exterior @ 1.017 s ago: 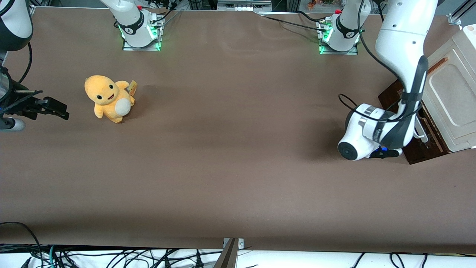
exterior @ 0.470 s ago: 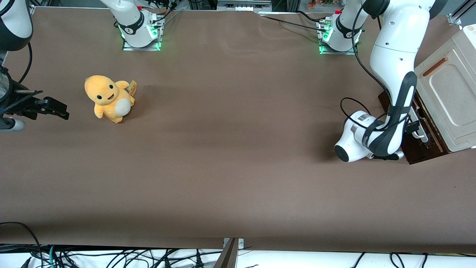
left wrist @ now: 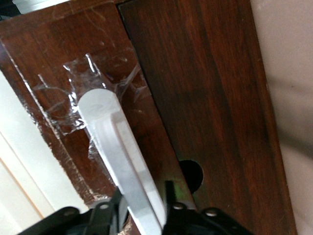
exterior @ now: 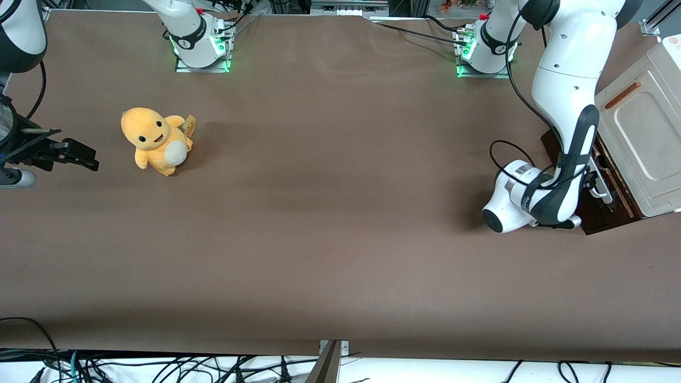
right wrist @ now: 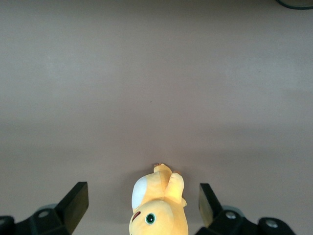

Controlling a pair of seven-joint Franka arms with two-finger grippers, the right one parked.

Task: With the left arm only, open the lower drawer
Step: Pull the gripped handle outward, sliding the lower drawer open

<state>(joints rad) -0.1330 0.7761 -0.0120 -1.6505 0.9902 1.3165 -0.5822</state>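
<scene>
The lower drawer's dark brown front (exterior: 600, 219) stands at the working arm's end of the table, under the cream-white cabinet top (exterior: 646, 133). My left arm (exterior: 566, 96) reaches down to it, with the round white wrist (exterior: 511, 198) low over the table. My left gripper (exterior: 591, 183) is at the long white bar handle (exterior: 602, 187). In the left wrist view the gripper (left wrist: 143, 191) has one black finger on each side of the white handle (left wrist: 111, 134), close against it, in front of the drawer front (left wrist: 205, 88).
A yellow plush toy (exterior: 157, 139) sits on the brown table toward the parked arm's end; it also shows in the right wrist view (right wrist: 156, 208). Two arm bases (exterior: 481, 50) stand along the table edge farthest from the front camera. Cables hang along the nearest edge.
My left wrist shifted a little toward the parked arm's end, then slightly back. The gripper stays at the handle.
</scene>
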